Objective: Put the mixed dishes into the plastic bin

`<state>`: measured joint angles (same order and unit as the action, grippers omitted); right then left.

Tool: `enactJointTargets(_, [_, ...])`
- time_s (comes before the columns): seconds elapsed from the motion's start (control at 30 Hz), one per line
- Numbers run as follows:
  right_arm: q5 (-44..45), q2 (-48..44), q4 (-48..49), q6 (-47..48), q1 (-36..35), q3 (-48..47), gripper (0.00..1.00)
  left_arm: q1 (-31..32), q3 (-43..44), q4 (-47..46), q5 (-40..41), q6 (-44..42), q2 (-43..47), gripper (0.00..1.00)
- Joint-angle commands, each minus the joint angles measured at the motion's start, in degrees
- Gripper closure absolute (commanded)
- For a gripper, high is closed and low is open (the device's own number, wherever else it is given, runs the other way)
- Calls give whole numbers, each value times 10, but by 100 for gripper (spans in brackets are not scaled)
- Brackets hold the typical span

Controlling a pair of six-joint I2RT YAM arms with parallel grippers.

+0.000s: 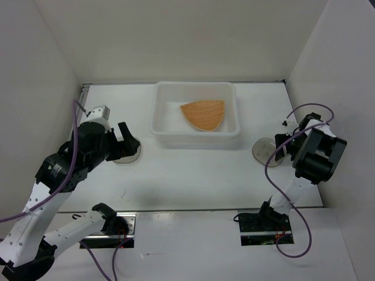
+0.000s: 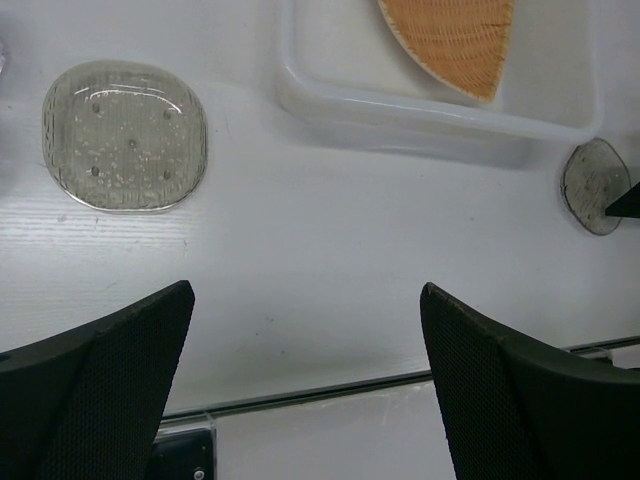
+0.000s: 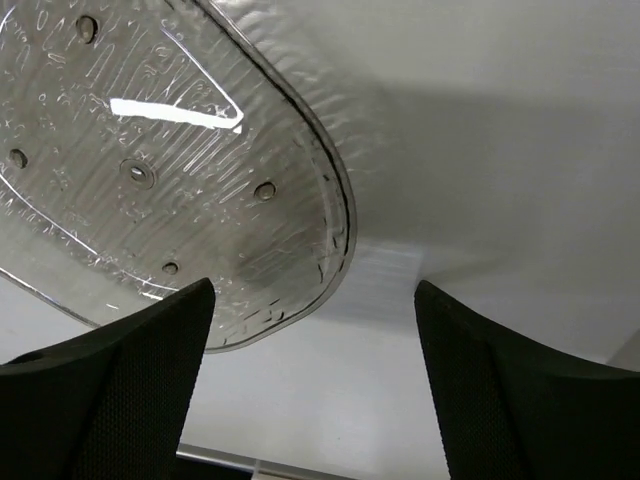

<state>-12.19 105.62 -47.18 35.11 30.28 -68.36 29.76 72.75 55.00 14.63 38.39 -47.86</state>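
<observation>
Top external: left saucer (image 1: 133,156) partly behind left pincer (image 1: 121,142).

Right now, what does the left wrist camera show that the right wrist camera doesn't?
Only the left wrist view shows the white bin with the orange tray inside it, the left saucer, and the open left gripper. Only the right wrist view shows both fingers of the open right gripper. Both show the right saucer, small and far off in the left view, and the table.
</observation>
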Motion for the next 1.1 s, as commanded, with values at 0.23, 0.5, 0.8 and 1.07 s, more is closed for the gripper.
enactJointTargets(0.23, [-57, 61, 20, 18, 4, -3, 92, -3, -23, 16, -19, 60, 43, 0])
enactJointTargets(0.5, [-57, 6, -13, 8, 19, -32, 100, -3, -29, 27, -19, 66, 68, 0])
enactJointTargets(0.8, [-232, -175, -253, 158, 10, -232, 100, -3, -41, 47, -2, 49, 74, 0])
enactJointTargets(1.07, [-248, -140, -235, -10, -175, -524, 100, -8, -23, 36, 21, 24, 44, 0])
